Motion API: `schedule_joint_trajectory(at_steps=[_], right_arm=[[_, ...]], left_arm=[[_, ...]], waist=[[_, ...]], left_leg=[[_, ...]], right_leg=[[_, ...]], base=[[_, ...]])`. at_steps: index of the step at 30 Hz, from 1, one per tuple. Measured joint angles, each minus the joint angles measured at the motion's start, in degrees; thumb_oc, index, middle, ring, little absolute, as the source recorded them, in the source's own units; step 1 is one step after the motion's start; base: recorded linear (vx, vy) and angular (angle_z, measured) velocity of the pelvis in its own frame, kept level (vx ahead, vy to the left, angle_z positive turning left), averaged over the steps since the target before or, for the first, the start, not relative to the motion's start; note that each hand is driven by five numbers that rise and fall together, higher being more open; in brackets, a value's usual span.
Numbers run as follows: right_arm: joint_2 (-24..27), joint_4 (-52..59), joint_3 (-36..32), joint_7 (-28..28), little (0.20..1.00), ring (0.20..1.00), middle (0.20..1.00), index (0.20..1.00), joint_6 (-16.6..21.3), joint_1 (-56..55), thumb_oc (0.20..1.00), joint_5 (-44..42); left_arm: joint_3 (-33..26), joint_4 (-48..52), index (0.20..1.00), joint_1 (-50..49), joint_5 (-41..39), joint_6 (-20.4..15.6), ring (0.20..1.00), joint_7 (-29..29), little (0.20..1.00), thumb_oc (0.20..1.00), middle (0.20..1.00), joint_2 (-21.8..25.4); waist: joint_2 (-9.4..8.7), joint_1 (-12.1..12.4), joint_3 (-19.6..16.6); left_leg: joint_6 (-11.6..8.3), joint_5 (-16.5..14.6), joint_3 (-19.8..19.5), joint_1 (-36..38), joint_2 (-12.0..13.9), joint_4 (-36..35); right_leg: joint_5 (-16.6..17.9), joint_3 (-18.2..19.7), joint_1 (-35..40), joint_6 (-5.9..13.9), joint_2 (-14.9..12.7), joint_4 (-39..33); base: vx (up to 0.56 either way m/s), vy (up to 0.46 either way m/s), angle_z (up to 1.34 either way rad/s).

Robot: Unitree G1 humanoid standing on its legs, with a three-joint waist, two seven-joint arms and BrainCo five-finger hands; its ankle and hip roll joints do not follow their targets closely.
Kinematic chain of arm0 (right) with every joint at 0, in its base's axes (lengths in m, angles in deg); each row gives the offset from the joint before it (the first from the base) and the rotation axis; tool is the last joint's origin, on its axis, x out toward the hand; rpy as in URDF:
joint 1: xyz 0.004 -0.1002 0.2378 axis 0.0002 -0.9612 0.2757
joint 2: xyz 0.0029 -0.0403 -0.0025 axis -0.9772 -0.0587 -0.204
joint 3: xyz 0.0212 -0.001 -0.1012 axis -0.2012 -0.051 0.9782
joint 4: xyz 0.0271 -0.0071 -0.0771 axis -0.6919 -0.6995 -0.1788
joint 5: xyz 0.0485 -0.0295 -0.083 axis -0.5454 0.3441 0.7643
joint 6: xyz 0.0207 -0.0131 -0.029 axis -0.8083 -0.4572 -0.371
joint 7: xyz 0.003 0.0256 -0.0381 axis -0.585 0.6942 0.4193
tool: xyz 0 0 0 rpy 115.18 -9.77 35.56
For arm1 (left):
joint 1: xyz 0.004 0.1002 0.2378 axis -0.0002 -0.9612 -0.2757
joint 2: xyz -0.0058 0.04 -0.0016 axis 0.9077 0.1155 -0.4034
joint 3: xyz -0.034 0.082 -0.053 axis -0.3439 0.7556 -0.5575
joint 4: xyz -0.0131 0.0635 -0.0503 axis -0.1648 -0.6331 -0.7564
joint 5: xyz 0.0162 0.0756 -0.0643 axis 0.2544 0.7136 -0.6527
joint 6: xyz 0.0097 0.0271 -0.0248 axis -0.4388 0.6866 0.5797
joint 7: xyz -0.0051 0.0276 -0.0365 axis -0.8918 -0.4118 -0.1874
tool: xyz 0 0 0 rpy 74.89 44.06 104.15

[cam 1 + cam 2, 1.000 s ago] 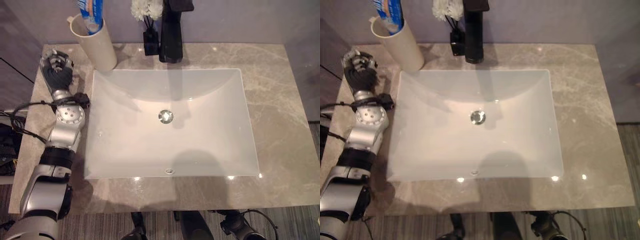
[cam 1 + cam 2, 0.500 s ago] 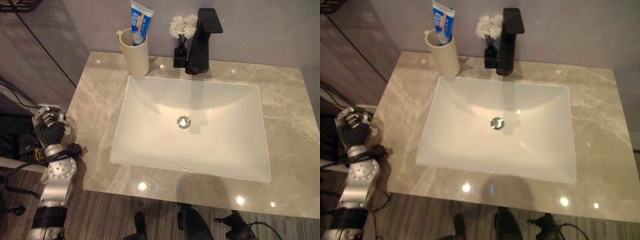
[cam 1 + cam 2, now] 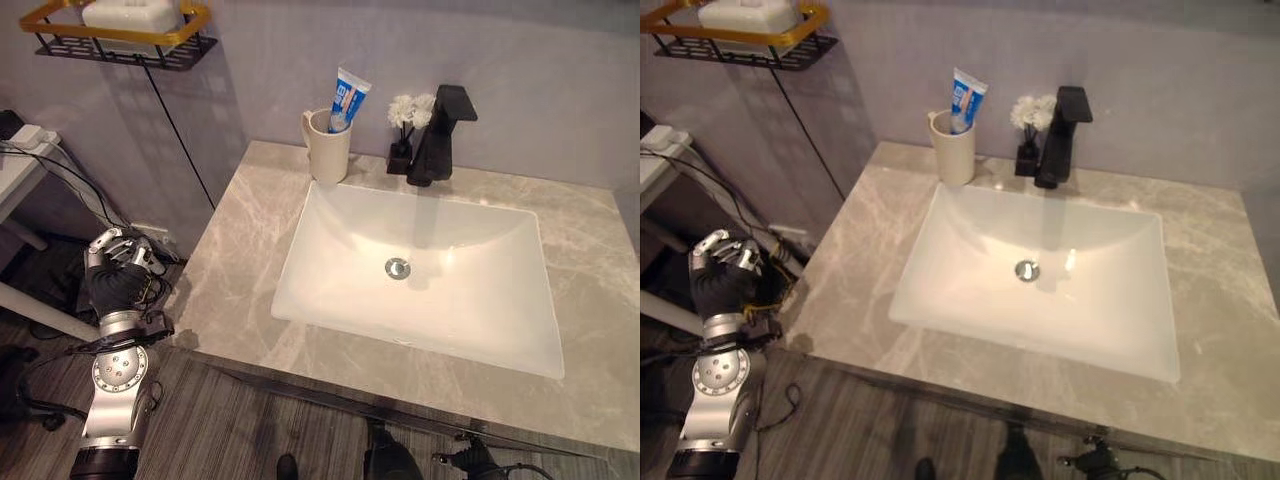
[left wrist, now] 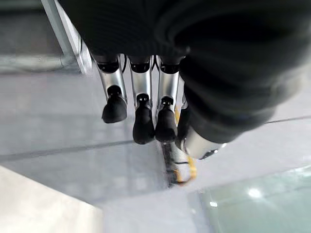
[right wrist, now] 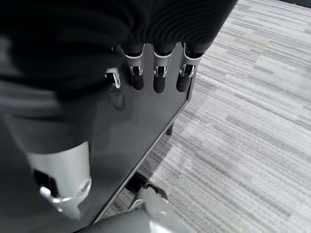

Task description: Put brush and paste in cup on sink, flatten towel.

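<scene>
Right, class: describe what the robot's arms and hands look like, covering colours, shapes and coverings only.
The left hand has silver fingers ending in dark rounded tips, and a dark ribbed cover over its back and wrist. Below it the arm is silver-grey, with a round disc-shaped joint marked by small holes and a black band further down. The right hand has the same look: silver fingers, dark tips, a dark ribbed cover.

Paste tube (image 3: 348, 100) upright in beige cup (image 3: 329, 148), counter's back-left by sink (image 3: 420, 275).
</scene>
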Motion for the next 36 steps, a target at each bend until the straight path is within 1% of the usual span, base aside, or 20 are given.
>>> schedule_joint_trajectory(at_steps=[7,10,16,17,18,19,20,21,22,24,25,26,27,28,29,30,31,32,33,36], right_arm=[[-0.72,0.39,-1.64,-0.43,1.000,1.000,1.000,1.000,0.16,-0.89,1.000,0.00],[-0.79,0.33,-2.22,-0.80,1.000,1.000,1.000,1.000,0.18,-2.24,1.000,-0.01],[-1.12,-2.65,-4.80,-0.85,1.000,1.000,1.000,1.000,0.21,-4.80,1.000,-0.53],[-1.42,-2.77,-4.78,-0.84,1.000,1.000,1.000,1.000,0.23,-4.78,1.000,-0.92],[-1.75,-3.01,-4.73,-0.68,1.000,1.000,1.000,1.000,0.29,-4.04,1.000,-1.44],[-2.76,-2.73,-4.18,-0.20,1.000,1.000,1.000,1.000,0.64,-1.48,1.000,-1.81],[-3.75,-3.56,-4.04,-0.18,1.000,1.000,1.000,1.000,0.43,-0.03,1.000,-2.72],[-3.81,-3.64,-4.37,-0.10,1.000,1.000,1.000,1.000,0.41,0.13,1.000,-2.94],[-3.56,-3.78,-4.40,0.06,1.000,1.000,1.000,1.000,0.35,0.05,1.000,-2.97],[-3.26,-3.84,-4.40,0.26,1.000,1.000,1.000,1.000,0.37,0.19,1.000,-2.98],[-3.52,-3.73,-4.30,0.22,1.000,1.000,1.000,1.000,0.34,0.36,1.000,-2.94],[-2.83,-2.46,-3.96,0.21,1.000,1.000,1.000,1.000,0.27,1.43,1.000,-2.94],[-2.51,-0.17,-2.99,0.23,1.000,1.000,1.000,1.000,0.30,3.15,1.000,-2.95],[-3.20,3.74,-2.36,0.71,1.000,1.000,1.000,1.000,1.37,5.62,1.000,-3.00],[-2.51,4.21,-2.51,1.13,1.000,1.000,1.000,1.000,1.40,5.27,1.000,-3.02],[-2.11,4.28,-3.29,1.12,1.000,1.000,1.000,1.000,0.77,2.72,1.000,-3.54],[-2.14,3.87,-3.31,1.18,1.000,1.000,1.000,1.000,0.69,1.29,1.000,-3.55],[-2.24,3.06,-3.33,1.13,1.000,1.000,1.000,1.000,0.64,-1.29,1.000,-3.55],[-1.77,1.93,-3.34,1.17,1.000,1.000,1.000,1.000,0.35,-2.91,1.000,-3.56],[0.53,-0.60,-4.33,1.23,1.000,1.000,1.000,1.000,0.24,-4.90,1.000,-3.54]], left_arm=[[6.97,8.41,0.200,0.35,-2.19,-1.22,0.200,8.26,0.200,0.200,0.200,2.06],[8.51,8.77,0.200,0.76,-2.22,-1.20,0.200,10.18,0.200,0.200,0.200,2.06],[11.73,8.26,0.200,2.49,-2.23,-1.13,0.200,11.04,0.200,0.200,0.200,2.06],[12.05,8.15,0.200,2.60,-2.27,-1.10,0.200,11.04,0.200,0.200,0.200,2.32],[12.00,7.93,0.200,2.63,-2.25,-1.10,0.200,11.07,0.200,0.200,0.200,2.50],[11.65,6.41,0.200,3.75,-2.20,-1.01,0.200,11.25,0.200,0.200,0.200,3.03],[11.05,6.09,0.200,2.81,-2.22,-0.78,0.200,11.30,0.200,0.200,0.200,2.10],[10.74,6.11,0.200,2.05,-2.23,-0.56,0.200,11.32,0.200,0.200,0.200,2.14],[10.16,6.19,0.200,1.52,-2.26,-0.36,0.200,11.30,0.200,0.200,0.200,1.94],[8.75,6.49,0.200,0.14,-2.36,-0.15,0.200,11.22,0.200,0.200,0.200,2.08],[8.75,6.38,0.200,0.57,-2.33,-0.07,0.200,11.33,0.200,0.200,0.200,1.95],[9.64,5.94,0.200,0.26,-2.33,-0.01,0.200,11.43,0.200,0.200,0.200,1.59],[9.92,5.55,0.200,-0.11,-2.36,-0.07,0.200,11.30,0.200,0.200,0.200,0.59],[9.89,3.96,0.200,2.49,-2.29,0.26,0.200,11.56,0.200,0.200,0.200,1.33],[10.70,3.26,0.200,5.56,-2.25,0.29,0.200,11.92,0.200,0.200,0.200,0.18],[12.03,2.39,0.200,7.43,-2.30,0.13,0.200,11.43,0.200,0.200,0.200,-3.53],[12.81,2.96,0.200,6.52,-2.18,0.13,0.200,11.47,0.200,0.200,0.200,-3.18],[13.61,3.52,0.200,5.20,-2.19,0.13,0.200,11.39,0.200,0.200,0.200,-2.42],[13.84,3.86,0.200,4.30,-2.20,0.11,0.200,11.25,0.200,0.200,0.200,-2.70],[14.89,3.97,0.200,4.07,-2.16,0.14,0.200,10.96,0.200,0.200,0.200,-2.53]], waist=[[-1.03,-2.43,-1.02],[-1.89,-4.15,-1.27],[-3.71,-5.20,-0.47],[-4.30,-5.30,0.13],[-4.23,-5.00,0.72],[-2.93,-4.63,1.32],[-0.04,-2.67,1.82],[0.24,-1.61,2.04],[0.02,-0.50,1.90],[-0.38,0.89,1.55],[-1.51,1.60,0.80],[-0.36,1.58,1.14],[0.16,2.61,1.38],[-0.30,1.70,1.35],[1.46,0.41,1.88],[2.93,0.31,2.83],[2.88,0.57,2.69],[2.25,0.63,1.92],[1.98,1.19,1.16],[3.69,1.49,0.92]], left_leg=[[0.83,-0.41,0.75,2.36,-1.61,0.00],[1.58,-0.93,1.56,2.73,-2.13,-0.17],[2.01,-1.27,2.74,2.30,-2.52,1.85],[2.07,-1.57,3.71,2.20,-2.51,2.73],[2.62,-2.35,5.60,0.70,-2.03,4.81],[3.04,-2.76,8.92,-3.35,1.58,6.99],[1.63,-1.42,12.66,-4.22,6.30,6.09],[1.32,-1.08,13.77,-3.50,7.43,5.45],[1.33,-1.16,15.58,-3.03,7.69,5.47],[0.85,-1.59,17.70,-1.52,7.99,5.15],[-0.15,-2.14,18.97,-1.56,7.26,6.31],[0.04,-2.29,19.32,-2.49,8.07,8.48],[1.12,-2.71,21.31,-4.42,9.70,13.04],[2.61,-2.71,23.26,-6.04,7.33,7.22],[-1.05,1.15,23.40,-5.01,8.94,3.31],[-1.52,1.68,24.16,-4.60,10.75,3.92],[-1.79,0.93,24.71,-4.08,11.23,4.28],[-2.47,0.59,25.18,-3.31,11.02,4.99],[-3.21,0.76,25.10,-3.06,11.06,5.20],[-3.23,2.85,25.11,-2.56,12.84,4.79]], right_leg=[[-1.60,1.72,0.33,1.76,-1.31,3.01],[-1.69,3.46,0.09,2.03,-1.45,3.21],[-2.78,4.44,-1.83,3.16,-1.13,7.67],[-1.10,4.31,-1.97,2.28,-0.81,7.48],[4.48,3.79,-2.41,2.48,0.18,4.84],[6.00,1.90,-5.27,0.81,3.11,5.75],[-9.62,-7.80,-10.39,-2.89,5.75,26.05],[-12.71,-10.16,-8.74,-2.99,5.61,30.18],[-16.70,-12.27,-6.84,-2.99,3.80,32.48],[-18.77,-14.40,-0.73,-1.80,1.41,27.83],[-20.35,-12.08,2.78,-1.28,1.38,23.06],[-19.36,-11.33,3.79,-2.49,3.43,17.88],[-11.86,-6.94,4.15,-2.45,7.01,9.40],[-3.60,-4.98,4.48,-2.32,7.30,0.19],[-9.17,-9.53,4.21,-3.48,7.88,2.71],[-14.42,-14.12,2.57,-4.67,7.07,10.54],[-16.31,-13.54,2.28,-4.67,6.59,15.10],[-20.15,-13.15,2.43,-4.62,5.71,18.86],[-21.09,-12.39,2.96,-5.31,6.04,17.95],[-19.55,-12.12,4.33,-7.15,8.87,15.20]], base=[[-0.05,0.054,-0.04],[-0.04,0.035,-0.15],[-0.17,0.041,-0.06],[-0.17,-0.009,-0.45],[-0.25,-0.041,-0.81],[-0.22,-0.057,-1.36],[-0.21,-0.054,-1.44],[-0.07,-0.045,-1.25],[0.06,-0.008,-0.95],[0.02,-0.036,-0.86],[-0.14,-0.137,-0.91],[-0.14,-0.162,-1.66],[-0.12,-0.231,-2.66],[-0.06,-0.285,-2.30],[-0.06,-0.370,-1.53],[-0.03,-0.270,-0.34],[-0.05,-0.207,-0.43],[-0.03,-0.133,-0.27],[-0.04,-0.193,-0.13],[-0.03,-0.179,-0.16]])
